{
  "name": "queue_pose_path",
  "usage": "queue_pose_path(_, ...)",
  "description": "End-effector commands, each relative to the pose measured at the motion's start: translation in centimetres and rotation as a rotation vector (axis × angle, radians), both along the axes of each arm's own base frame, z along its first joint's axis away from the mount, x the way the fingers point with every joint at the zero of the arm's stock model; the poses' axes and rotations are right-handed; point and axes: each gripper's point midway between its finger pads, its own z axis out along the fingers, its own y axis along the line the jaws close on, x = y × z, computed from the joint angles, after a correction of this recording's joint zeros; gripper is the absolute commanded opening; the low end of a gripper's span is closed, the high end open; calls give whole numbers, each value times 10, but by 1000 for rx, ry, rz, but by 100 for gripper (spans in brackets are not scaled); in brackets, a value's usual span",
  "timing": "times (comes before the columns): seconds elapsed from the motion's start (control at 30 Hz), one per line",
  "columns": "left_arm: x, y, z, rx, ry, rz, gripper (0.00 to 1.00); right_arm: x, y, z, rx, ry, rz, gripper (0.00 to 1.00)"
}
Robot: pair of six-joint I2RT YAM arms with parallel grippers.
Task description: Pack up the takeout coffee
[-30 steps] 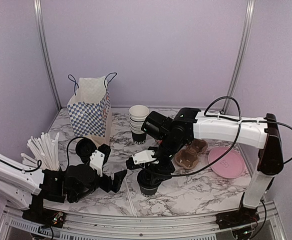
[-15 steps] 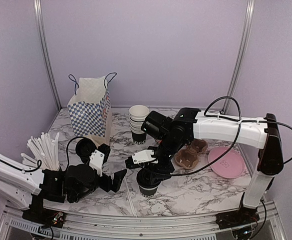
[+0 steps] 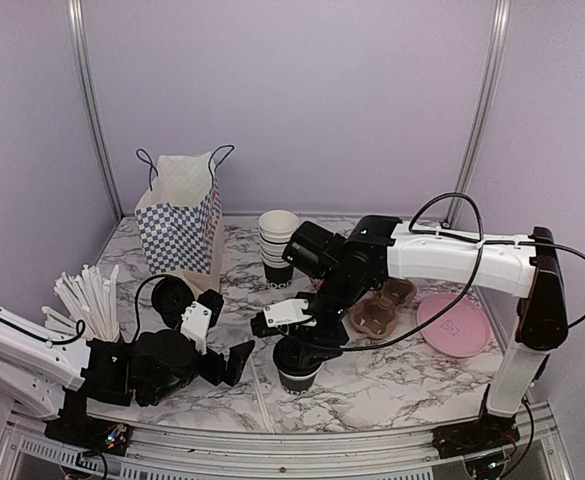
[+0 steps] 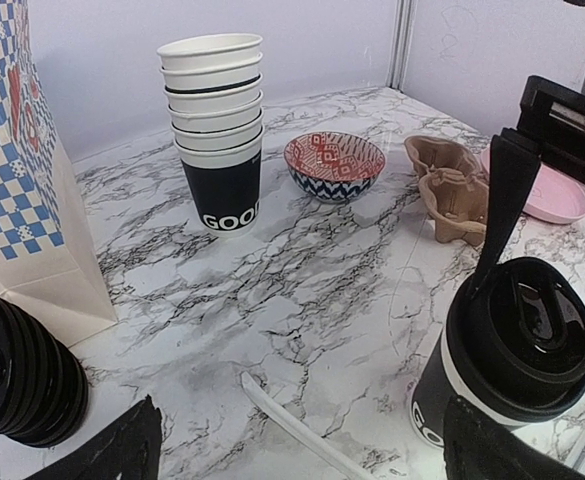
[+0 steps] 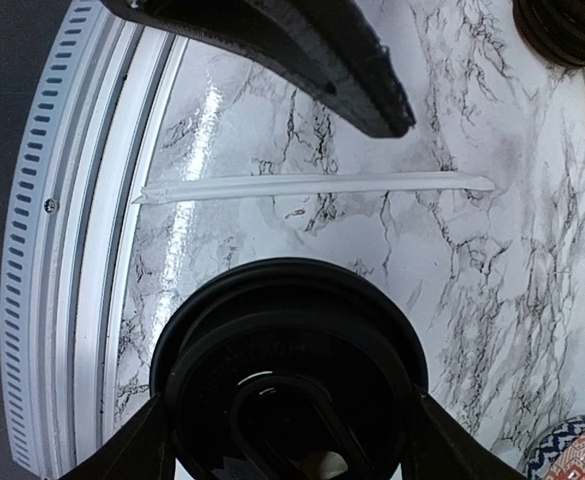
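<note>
Marbled desk (image 3: 402, 380), lilac walls behind | right arm reaches in from 3 o'clock, wrist bent straight down | right end effector (image 3: 298, 352) grasping takeout coffee (image 3: 296, 377) by its lid, cup upright near desk's 6 o'clock edge | left arm lies low at 8 o'clock | left end effector (image 3: 227, 335) released wide, facing cup from its 9 o'clock side, apart from it

black lidded takeout coffee (image 3: 298, 376), upright, front centre

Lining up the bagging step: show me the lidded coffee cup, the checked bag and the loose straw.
lidded coffee cup (image 4: 527, 340), left wrist view, lid top.
checked bag (image 3: 177, 235), top external view, checked side.
loose straw (image 5: 312, 185), right wrist view, mid-shaft.
</note>
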Motion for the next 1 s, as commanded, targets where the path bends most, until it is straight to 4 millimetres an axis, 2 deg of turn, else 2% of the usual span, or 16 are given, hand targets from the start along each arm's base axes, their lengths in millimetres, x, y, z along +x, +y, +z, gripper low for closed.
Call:
queue_pose_path(0.0,0,-1,0,22,-7,-8,99,-8,1,7,6,19,28,67)
queue_pose_path(0.6,0,-1,-4,28,-2,-1,99,-11,-5,-11,-29,17,25,69)
queue_pose_path(0.8,0,-4,-4,33,-3,-6,99,-13,-6,-8,-25,21,28,70)
queue_pose_path(0.97,0,-5,-2,26,-4,-6,99,-13,-6,1,-5,12,25,76)
